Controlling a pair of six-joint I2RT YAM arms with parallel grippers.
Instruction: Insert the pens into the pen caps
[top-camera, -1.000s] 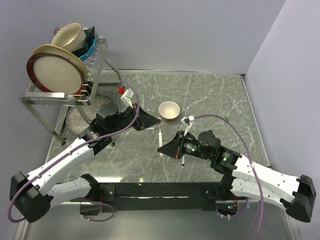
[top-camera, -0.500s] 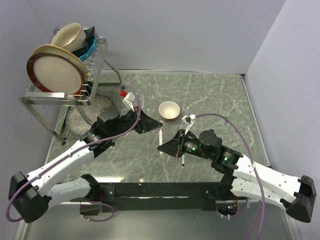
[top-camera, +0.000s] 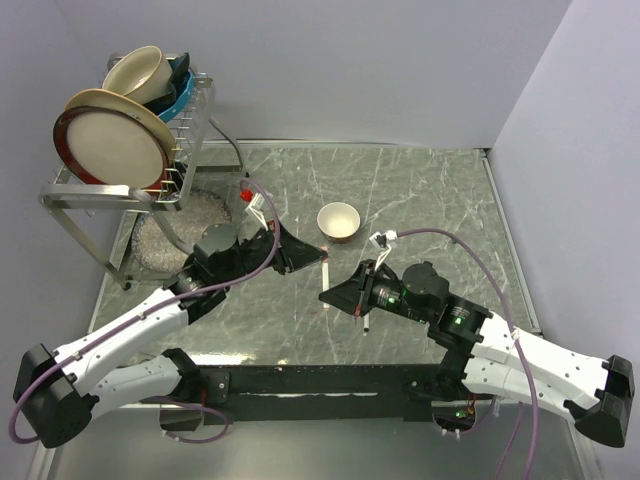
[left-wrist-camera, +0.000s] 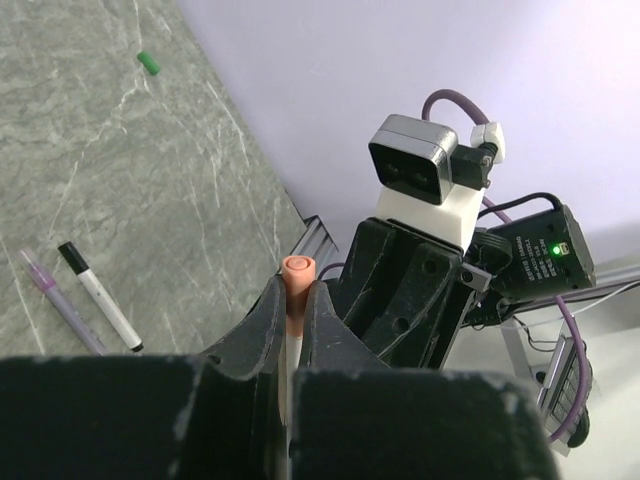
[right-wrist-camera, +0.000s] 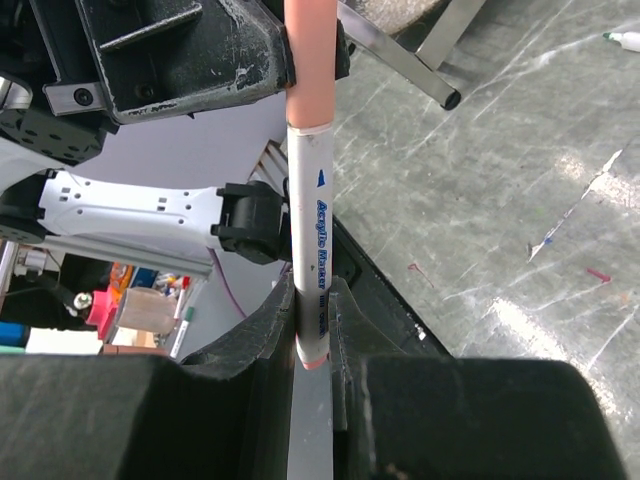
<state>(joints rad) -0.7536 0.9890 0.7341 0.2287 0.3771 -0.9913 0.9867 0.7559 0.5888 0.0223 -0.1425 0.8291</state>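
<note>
Top view, pen: I see the white marker pen (top-camera: 326, 275) at frame centre above the marble table (top-camera: 430, 190), spanning my two grippers.
Top view, grip: the left gripper (top-camera: 318, 258) and the right gripper (top-camera: 324, 297) are each pinched on one end of it.
Left wrist, cap: the salmon-pink pen cap (left-wrist-camera: 298, 268) is clamped between the left fingers (left-wrist-camera: 262, 320) at centre frame. A black-tipped pen (left-wrist-camera: 98, 296) and a purple-tipped pen (left-wrist-camera: 55, 300) lie at lower left, and a green cap (left-wrist-camera: 148, 62) lies at upper left.
Right wrist, barrel: the right fingers (right-wrist-camera: 268, 330) grasp the lower barrel, with the cap at top centre.
Handling: I judge it light, stiff and smooth plastic, so it could slip or cock sideways. I'd hold the barrel squarely and push along its axis.
</note>
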